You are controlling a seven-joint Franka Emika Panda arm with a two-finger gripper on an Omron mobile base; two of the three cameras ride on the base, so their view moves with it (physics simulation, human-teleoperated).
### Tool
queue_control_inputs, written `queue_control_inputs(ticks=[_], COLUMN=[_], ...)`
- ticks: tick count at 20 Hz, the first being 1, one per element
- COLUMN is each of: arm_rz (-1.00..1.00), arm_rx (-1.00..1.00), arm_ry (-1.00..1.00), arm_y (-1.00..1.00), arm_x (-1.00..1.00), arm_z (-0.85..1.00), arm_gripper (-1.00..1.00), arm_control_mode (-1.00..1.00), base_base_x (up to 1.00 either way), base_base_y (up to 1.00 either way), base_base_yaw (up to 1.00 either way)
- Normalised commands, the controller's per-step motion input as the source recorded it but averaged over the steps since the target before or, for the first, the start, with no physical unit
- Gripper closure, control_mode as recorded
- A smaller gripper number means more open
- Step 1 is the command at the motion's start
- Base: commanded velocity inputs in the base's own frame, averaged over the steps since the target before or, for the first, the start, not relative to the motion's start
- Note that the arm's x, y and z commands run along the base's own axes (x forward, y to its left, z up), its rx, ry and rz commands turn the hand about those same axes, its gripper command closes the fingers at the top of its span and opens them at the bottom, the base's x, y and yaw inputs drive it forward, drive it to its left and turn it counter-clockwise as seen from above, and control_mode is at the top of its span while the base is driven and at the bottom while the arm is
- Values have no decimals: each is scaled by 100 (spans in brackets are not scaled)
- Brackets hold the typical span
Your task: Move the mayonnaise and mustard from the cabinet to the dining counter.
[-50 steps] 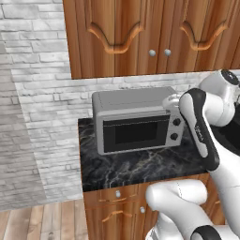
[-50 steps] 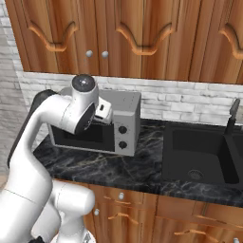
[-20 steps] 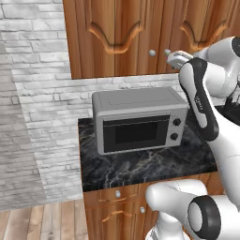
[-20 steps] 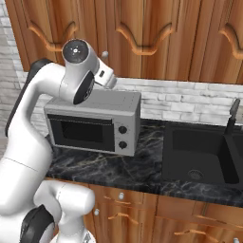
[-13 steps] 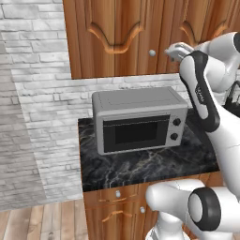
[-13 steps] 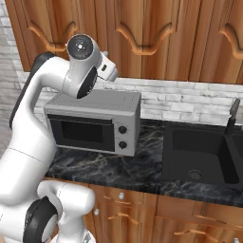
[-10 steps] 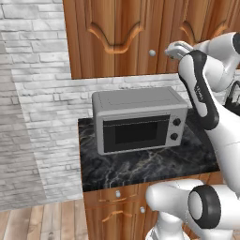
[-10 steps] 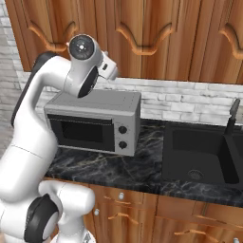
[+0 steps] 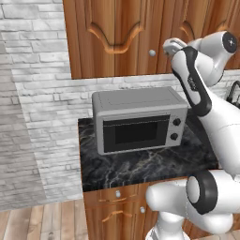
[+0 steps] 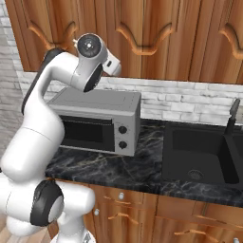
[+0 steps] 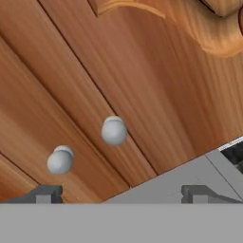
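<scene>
The cabinet [image 9: 122, 37] doors were shut, so whatever stood inside was hidden. Its top ran off the upper edge in both base views. The arm covered the microwave's [image 10: 97, 121] left end, and the sink [image 10: 201, 152] was cut at the right edge.

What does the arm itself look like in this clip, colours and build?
A glossy white arm of rounded segments with dark grey joint bands and round grey end caps; a black strip runs along one link. Its gripper ends in two small dark grey fingers.
</scene>
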Motion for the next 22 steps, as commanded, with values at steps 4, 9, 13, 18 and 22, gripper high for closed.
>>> queue_control_inputs(ticks=[4, 9, 13, 18, 22], arm_rz=[0, 0, 0, 0, 0], arm_rx=[3, 3, 0, 0, 0], arm_ry=[0, 0, 0, 0, 0], arm_y=[-5, -3, 0, 0, 0], arm_x=[44, 39, 32, 32, 31], arm_z=[1, 0, 0, 0, 0], arm_gripper=[-100, -100, -100, -100, -100], arm_control_mode=[-100, -100, -100, -100, -100], base_base_x=[0, 0, 0, 0, 0], base_base_y=[0, 0, 0, 0, 0], base_base_yaw=[0, 0, 0, 0, 0])
